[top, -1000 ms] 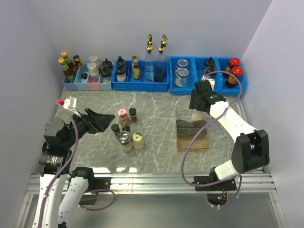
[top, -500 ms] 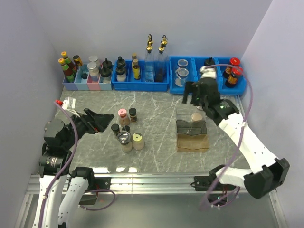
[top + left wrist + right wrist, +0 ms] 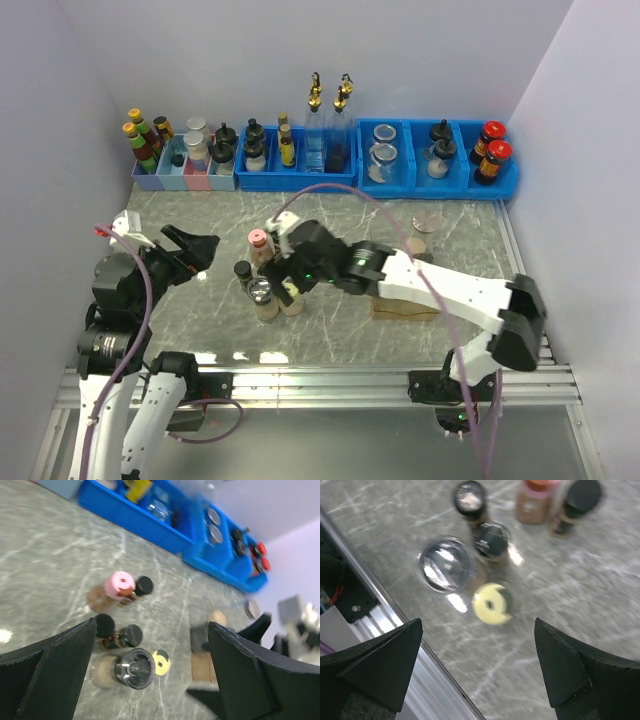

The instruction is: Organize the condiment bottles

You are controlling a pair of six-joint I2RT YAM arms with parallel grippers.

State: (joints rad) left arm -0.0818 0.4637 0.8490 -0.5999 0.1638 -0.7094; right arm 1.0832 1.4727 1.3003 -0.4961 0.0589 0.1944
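Several small spice jars stand in a cluster left of the table's middle: a pink-lidded one point(image 3: 259, 239) point(image 3: 120, 583), black-lidded ones point(image 3: 243, 270) point(image 3: 104, 625), a wider clear-lidded one point(image 3: 263, 292) point(image 3: 132, 668) point(image 3: 445, 565) and a pale-yellow-lidded one point(image 3: 160, 662) point(image 3: 491, 603). My right gripper point(image 3: 286, 272) point(image 3: 477, 625) is open and empty. It hovers over the cluster with the yellow-lidded jar just ahead of its fingertips. My left gripper point(image 3: 200, 248) point(image 3: 152, 627) is open and empty, raised to the left of the cluster.
Blue bins point(image 3: 300, 178) along the back hold more jars, tall gold-spouted bottles point(image 3: 328, 110) and red-capped sauce bottles point(image 3: 492, 150). Pastel bins point(image 3: 185, 175) sit at back left. A wooden rack point(image 3: 405, 305) lies under the right arm. A round grey-topped item point(image 3: 427, 221) stands behind it.
My right arm has swung from the back right bins across the table to above the jar cluster. My left gripper has drawn back slightly.
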